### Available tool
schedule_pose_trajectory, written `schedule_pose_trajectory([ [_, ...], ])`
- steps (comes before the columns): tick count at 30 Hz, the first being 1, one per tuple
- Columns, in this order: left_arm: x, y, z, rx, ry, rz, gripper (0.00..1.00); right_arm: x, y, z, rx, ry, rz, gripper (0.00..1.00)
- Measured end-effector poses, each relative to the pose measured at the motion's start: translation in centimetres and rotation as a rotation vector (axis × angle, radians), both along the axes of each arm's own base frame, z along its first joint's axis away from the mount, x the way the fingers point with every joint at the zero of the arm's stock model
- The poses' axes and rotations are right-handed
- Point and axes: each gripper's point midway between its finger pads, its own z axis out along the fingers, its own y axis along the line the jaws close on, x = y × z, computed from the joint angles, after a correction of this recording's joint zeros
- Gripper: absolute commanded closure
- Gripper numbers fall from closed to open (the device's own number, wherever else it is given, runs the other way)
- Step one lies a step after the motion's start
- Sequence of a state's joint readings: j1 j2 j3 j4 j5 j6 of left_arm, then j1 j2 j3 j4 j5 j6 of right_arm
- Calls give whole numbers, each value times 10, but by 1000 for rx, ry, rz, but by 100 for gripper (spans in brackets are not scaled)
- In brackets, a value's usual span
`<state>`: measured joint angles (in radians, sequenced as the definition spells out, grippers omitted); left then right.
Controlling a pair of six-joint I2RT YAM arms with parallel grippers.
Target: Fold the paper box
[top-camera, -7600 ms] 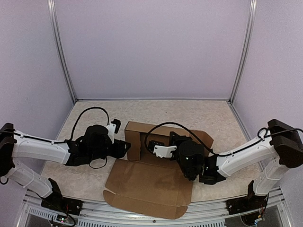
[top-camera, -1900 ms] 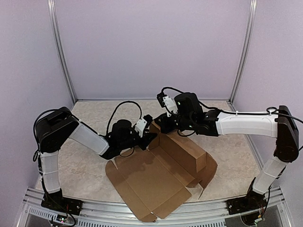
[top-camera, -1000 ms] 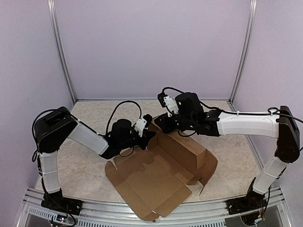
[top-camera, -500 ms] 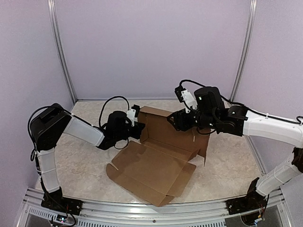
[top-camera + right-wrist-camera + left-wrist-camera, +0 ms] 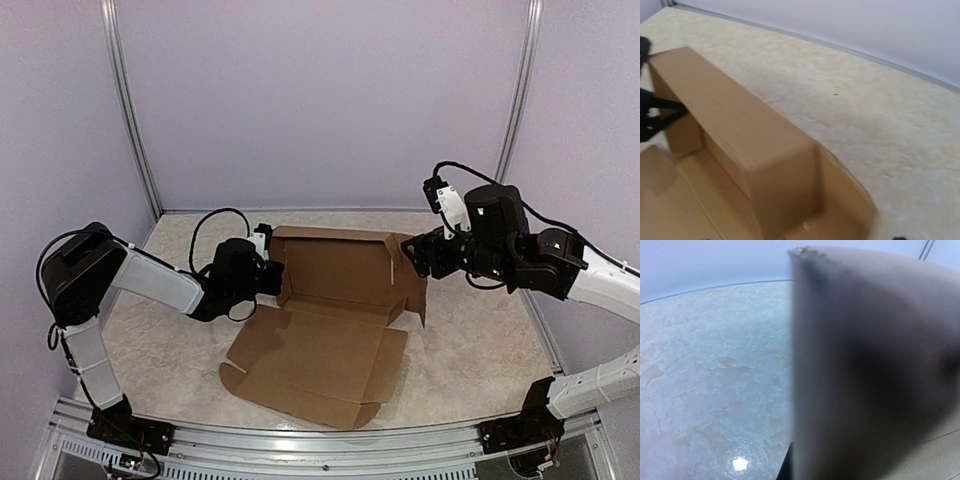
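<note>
Paper box (image 5: 335, 275) sits mid-frame, lid panel flat toward the bottom edge. Left gripper (image 5: 274, 272) is pinched shut on its left wall, while right gripper (image 5: 411, 256) hangs just beside the right corner, finger spread unclear.

Soft even light; lamp glare on table (image 5: 705, 390); paper box (image 5: 865, 370) close-up blurred.

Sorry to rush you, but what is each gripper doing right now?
Left gripper: closed, pinching the left wall of the paper box.
Right gripper: open, holding nothing, just off the box's right end.
</note>
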<state>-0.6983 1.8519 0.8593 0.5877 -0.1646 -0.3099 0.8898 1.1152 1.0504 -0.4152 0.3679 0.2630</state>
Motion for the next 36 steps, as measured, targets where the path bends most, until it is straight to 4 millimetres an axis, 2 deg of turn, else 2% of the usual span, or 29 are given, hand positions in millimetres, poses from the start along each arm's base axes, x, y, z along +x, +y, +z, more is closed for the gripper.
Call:
schedule_pose_trajectory([
  [4,-4,16,3,31,-6,68,100,-5,-15,4,-11,-11,-32,22],
  [8,-10,23,7,54,-18,103,100,-11,-24,-6,-29,10,-43,22],
  [12,-16,29,8,68,-24,123,100,-13,-31,-28,-65,51,-54,23],
  [19,-27,48,-1,94,-13,170,100,-10,-55,-68,-72,143,-103,23],
  [29,-34,58,-1,81,16,198,100,6,-64,-88,63,216,-106,27],
  [36,-37,56,5,44,30,182,100,24,-56,-95,152,248,-59,41],
])
